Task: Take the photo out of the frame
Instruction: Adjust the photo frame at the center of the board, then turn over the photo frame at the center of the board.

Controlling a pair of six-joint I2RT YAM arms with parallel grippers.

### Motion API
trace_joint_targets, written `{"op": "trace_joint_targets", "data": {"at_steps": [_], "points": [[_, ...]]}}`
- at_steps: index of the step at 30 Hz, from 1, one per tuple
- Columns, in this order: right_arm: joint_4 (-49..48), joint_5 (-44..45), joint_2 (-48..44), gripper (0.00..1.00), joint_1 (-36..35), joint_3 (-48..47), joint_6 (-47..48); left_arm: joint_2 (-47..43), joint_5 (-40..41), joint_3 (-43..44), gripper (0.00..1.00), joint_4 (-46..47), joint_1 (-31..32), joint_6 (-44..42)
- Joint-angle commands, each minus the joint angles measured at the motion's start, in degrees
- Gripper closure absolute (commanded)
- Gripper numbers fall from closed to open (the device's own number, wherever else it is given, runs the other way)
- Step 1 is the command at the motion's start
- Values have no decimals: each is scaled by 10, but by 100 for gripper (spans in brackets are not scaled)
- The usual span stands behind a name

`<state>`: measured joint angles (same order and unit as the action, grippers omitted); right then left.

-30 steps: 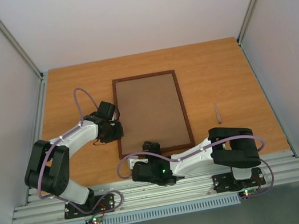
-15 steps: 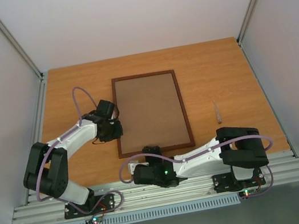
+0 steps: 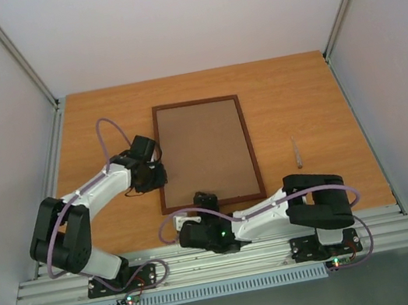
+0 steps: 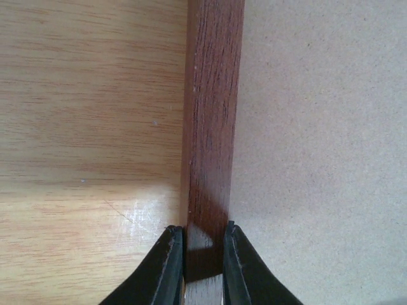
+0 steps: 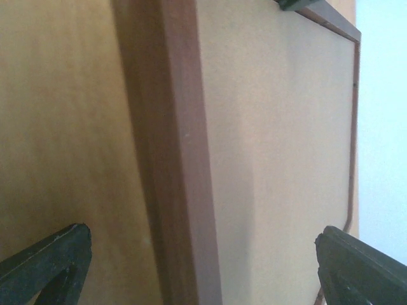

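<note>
The frame (image 3: 251, 144) is lying face down near the middle of the wooden table (image 3: 297, 96), its long sides running away from the arms. Its brown hardboard back (image 3: 205, 152) is facing up inside the thin reddish-brown border. The photo is showing in none of the views.

The left gripper (image 3: 159, 174) is reaching in from the left and meeting the frame's left rail a little nearer than halfway along. In the left wrist view this gripper (image 4: 202, 238) is pinching that rail, with one dark finger (image 4: 166, 267) pressing the outer edge on the table side. The other finger is pressing the inner edge over the hardboard.

The right gripper (image 3: 206, 199) is sitting at the frame's near short edge, towards its left corner. In the right wrist view it (image 5: 200, 241) is holding its fingers spread wide and gripping nothing. One fingertip (image 5: 54, 254) is showing over the bare table and the other over the hardboard, with the rail running between them. Whether either tip is touching the surface cannot be told.

Well to the right of the frame, a slim pale stick-like object (image 3: 295, 150) is lying on the table, too small to identify.
</note>
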<state>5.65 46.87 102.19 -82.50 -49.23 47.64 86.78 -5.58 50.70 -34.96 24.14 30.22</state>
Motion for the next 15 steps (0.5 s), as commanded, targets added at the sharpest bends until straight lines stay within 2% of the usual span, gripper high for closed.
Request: {"op": "trace_joint_targets", "data": {"at_steps": [1,7,15], "points": [[-18,32,34,4,23,-15,9,-37,-24,5,99,41,1,24],[-46,55,56,9,37,-24,17,-41,-25,-1,100,45,1,31],[-75,70,70,21,58,-32,24,-32,-20,-7,100,48,1,41]]}}
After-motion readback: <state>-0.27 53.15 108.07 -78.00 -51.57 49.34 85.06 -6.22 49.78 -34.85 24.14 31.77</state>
